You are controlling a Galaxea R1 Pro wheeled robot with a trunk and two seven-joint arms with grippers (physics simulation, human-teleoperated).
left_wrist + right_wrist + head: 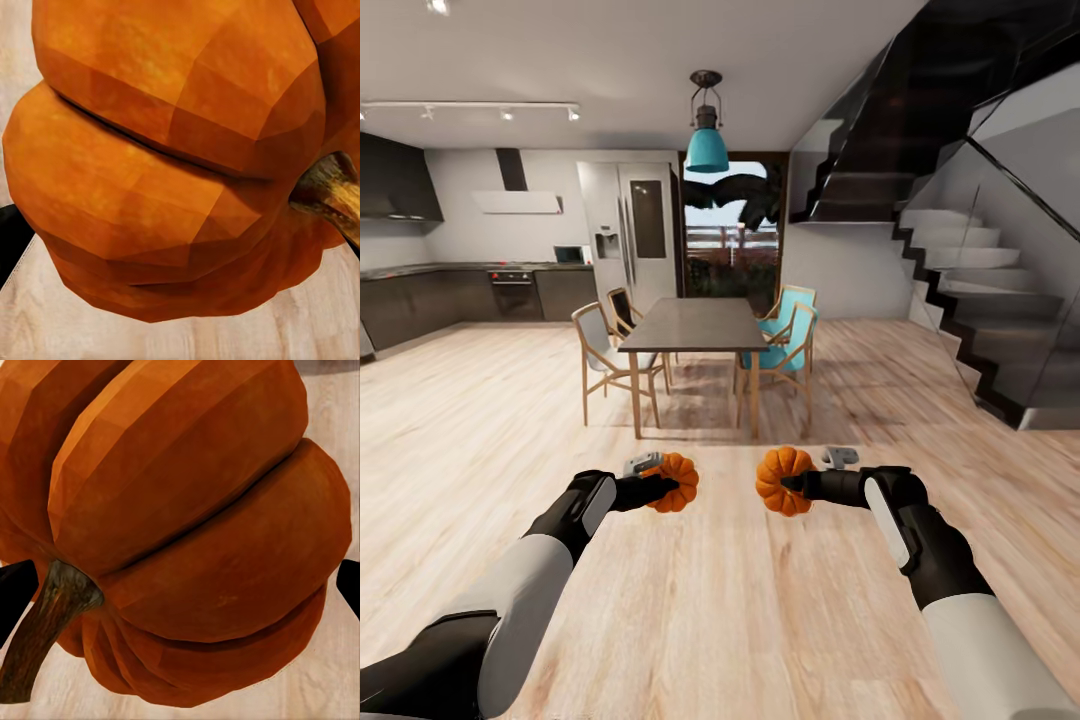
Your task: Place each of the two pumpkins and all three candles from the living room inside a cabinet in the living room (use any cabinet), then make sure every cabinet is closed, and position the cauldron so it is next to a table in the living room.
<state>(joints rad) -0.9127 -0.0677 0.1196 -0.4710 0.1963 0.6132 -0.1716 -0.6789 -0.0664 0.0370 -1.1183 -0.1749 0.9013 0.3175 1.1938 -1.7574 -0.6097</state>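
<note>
We stand on a pale wood-plank floor (720, 600) in an open room. Ahead of us is a dark dining table (695, 325) with wooden chairs: one pale chair and one black chair on its left side, two teal chairs (790, 335) on its right. A teal pendant lamp (707, 140) hangs above the table. Behind it stands a steel refrigerator (630, 230), and dark kitchen cupboards (450, 295) run along the left wall. A dark staircase with a glass balustrade (970, 290) rises on the right.

Both arms reach forward over the floor, each carrying one pumpkin in the air.

Left gripper (660, 490): closed around the left pumpkin (675, 482). The dark fingers clamp the fruit from the side. In the left wrist view the left pumpkin (172, 172) sits close to the lens, its brown stem (334, 191) pointing sideways, with floor planks behind it.

Right gripper (800, 485): closed around the right pumpkin (785, 480). In the right wrist view the right pumpkin (187, 532) shows its ribs and its brown stem (45, 622); dark finger (15, 592) edges flank it on both sides.

The two pumpkins hang near each other, apart, at about the same height.
</note>
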